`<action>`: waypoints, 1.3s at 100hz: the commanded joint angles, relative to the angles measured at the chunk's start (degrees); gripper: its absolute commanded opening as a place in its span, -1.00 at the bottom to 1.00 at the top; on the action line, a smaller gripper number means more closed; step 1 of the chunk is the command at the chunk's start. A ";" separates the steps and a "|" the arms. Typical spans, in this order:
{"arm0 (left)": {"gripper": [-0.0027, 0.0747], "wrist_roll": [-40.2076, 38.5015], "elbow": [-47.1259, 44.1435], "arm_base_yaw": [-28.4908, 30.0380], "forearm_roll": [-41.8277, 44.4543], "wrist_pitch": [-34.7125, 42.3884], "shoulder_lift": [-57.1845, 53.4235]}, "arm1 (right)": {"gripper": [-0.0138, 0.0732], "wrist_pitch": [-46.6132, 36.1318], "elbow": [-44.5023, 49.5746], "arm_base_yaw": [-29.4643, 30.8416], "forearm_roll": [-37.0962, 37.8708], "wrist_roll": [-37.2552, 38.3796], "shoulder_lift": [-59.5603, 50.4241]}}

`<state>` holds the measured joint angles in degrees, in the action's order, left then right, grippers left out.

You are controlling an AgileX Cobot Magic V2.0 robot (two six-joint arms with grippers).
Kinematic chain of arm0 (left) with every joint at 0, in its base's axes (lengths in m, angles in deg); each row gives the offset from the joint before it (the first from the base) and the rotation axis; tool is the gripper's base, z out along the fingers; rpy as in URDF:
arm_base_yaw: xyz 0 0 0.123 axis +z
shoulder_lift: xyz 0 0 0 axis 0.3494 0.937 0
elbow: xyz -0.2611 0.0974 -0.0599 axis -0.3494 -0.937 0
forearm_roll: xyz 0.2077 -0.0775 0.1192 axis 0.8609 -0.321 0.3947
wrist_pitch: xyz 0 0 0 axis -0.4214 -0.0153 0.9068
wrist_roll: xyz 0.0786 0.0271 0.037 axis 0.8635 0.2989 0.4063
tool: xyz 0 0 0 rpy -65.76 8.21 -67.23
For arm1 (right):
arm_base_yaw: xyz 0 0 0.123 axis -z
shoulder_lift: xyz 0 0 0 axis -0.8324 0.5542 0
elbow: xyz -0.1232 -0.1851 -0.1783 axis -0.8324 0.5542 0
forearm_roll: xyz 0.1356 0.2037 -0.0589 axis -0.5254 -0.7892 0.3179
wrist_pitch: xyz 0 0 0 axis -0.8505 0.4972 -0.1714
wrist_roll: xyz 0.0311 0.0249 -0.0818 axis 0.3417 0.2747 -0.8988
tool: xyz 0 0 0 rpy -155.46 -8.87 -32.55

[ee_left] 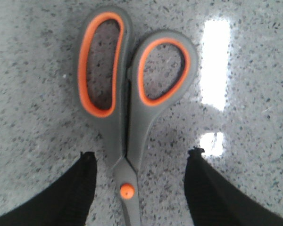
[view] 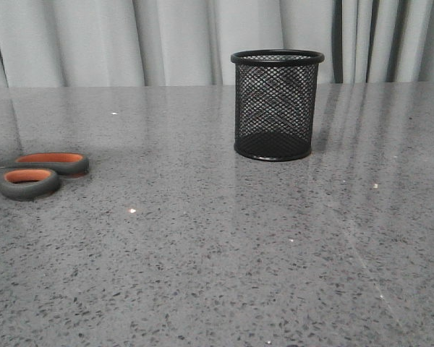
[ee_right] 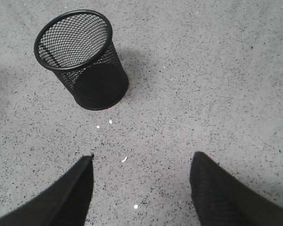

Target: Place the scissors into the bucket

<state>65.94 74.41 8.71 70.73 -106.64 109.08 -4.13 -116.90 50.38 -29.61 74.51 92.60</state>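
1. Front view: the scissors [view: 36,173] lie flat on the grey speckled worktop [view: 217,253], only the looped handles showing at the edge of the picture. The bucket [view: 277,105] stands upright and well apart from them. No more than a sliver of either tool shows here, so their relation to either thing cannot be read from this view.

2. Left wrist view: the left tool [ee_left: 141,188] hangs over the scissors with its fingers spread, one on each side of the shank, touching nothing. The orange pivot [ee_left: 127,191] sits between the fingertips, and the handle loops reach out ahead of them. The scissors are probably rigid and fairly light, with smooth plastic and metal that may slip. The narrow neck near the pivot seems the best place to hold; it is thin and low on the worktop, so the fingers would need to reach nearly to the surface.

3. Right wrist view: the right tool [ee_right: 141,188] is parted and empty. The bucket stands ahead of it, open mouth up, apparently empty. The mesh looks light, so it could tip if knocked.
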 commanded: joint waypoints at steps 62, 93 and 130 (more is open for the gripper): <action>0.08 0.17 1.77 -0.45 -1.81 1.57 4.63 | 0.25 -2.96 -2.03 -0.07 -0.77 -0.90 0.02; 0.08 0.17 1.77 -0.45 -1.81 2.19 6.05 | 0.25 -2.96 -2.03 -0.07 -0.77 -0.90 0.02; 0.07 0.17 1.77 -0.45 -2.01 1.37 6.46 | 0.25 -2.96 -2.03 -0.07 -0.77 -0.90 0.02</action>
<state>66.07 75.27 8.71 69.71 -104.88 116.71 -4.00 -116.90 50.38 -29.61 74.35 92.60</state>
